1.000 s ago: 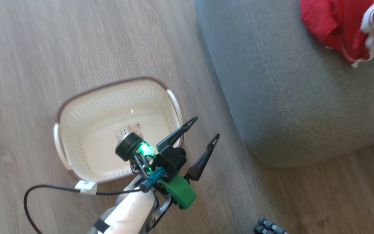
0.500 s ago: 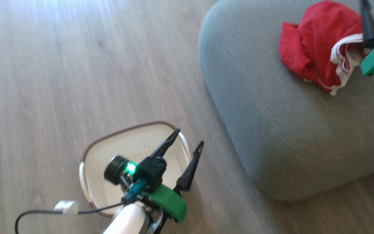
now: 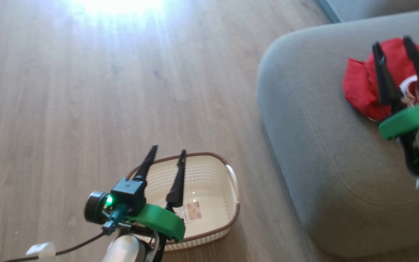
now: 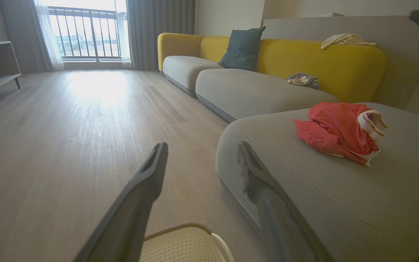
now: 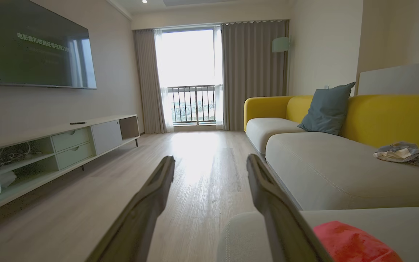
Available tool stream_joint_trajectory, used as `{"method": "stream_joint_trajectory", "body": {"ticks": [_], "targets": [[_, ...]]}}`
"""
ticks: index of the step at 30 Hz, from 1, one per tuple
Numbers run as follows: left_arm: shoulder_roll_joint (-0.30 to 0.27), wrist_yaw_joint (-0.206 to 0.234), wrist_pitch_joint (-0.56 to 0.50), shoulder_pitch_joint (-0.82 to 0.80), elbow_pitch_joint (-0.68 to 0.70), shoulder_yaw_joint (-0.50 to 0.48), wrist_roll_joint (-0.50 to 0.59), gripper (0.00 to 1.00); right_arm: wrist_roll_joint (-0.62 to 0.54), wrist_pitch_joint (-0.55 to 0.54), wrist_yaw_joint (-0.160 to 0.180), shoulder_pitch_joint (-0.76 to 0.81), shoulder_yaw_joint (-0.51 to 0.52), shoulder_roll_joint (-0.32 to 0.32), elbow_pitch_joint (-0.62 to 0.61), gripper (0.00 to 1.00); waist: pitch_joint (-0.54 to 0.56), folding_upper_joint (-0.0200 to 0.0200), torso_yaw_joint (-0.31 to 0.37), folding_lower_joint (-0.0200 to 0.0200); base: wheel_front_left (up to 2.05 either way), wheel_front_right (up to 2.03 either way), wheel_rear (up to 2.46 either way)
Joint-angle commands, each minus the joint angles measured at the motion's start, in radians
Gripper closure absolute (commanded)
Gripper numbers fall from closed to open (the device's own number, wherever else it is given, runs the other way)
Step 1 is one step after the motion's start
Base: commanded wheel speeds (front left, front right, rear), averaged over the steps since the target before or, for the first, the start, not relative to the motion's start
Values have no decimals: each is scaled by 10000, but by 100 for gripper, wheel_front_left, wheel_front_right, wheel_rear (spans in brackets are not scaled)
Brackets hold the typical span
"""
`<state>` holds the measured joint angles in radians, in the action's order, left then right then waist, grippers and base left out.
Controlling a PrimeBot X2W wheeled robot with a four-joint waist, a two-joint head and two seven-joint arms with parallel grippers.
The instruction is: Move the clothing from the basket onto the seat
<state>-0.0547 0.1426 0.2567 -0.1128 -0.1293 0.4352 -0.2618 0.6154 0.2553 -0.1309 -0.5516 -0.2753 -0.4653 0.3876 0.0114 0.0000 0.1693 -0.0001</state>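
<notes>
the clothing (image 3: 362, 87) is found heaped on the seat (image 3: 304, 127), just below the right gripper (image 3: 391, 41), whose fingers are spread with nothing held. the basket (image 3: 209, 176) is seen bare beneath the left gripper (image 3: 168, 149), likewise spread. the transfer is judged done; only withdrawal is called for.

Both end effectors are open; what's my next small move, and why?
Probably ease the right end effector back from the clothing: it lies bunched on the seat, the basket looks empty apart from its label sticker, and nothing is gripped, so the job looks done.
</notes>
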Motion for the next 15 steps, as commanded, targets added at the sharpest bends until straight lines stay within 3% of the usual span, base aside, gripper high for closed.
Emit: {"method": "stream_joint_trajectory", "body": {"ticks": [1,7,15], "targets": [[44,133,51,-210,404,-552,29,0,-184,64,2,397,233,134,-623,0,235,0,-495,1,0,0,0],[44,514,51,99,492,-1337,254,0,-491,64,2,2078,926,1061,-1676,0,440,0,-1226,1,0,0,0],[45,655,51,613,204,-1867,333,0,-730,64,2,3747,1504,2107,-1865,0,682,0,-1883,1,0,0,0]]}}
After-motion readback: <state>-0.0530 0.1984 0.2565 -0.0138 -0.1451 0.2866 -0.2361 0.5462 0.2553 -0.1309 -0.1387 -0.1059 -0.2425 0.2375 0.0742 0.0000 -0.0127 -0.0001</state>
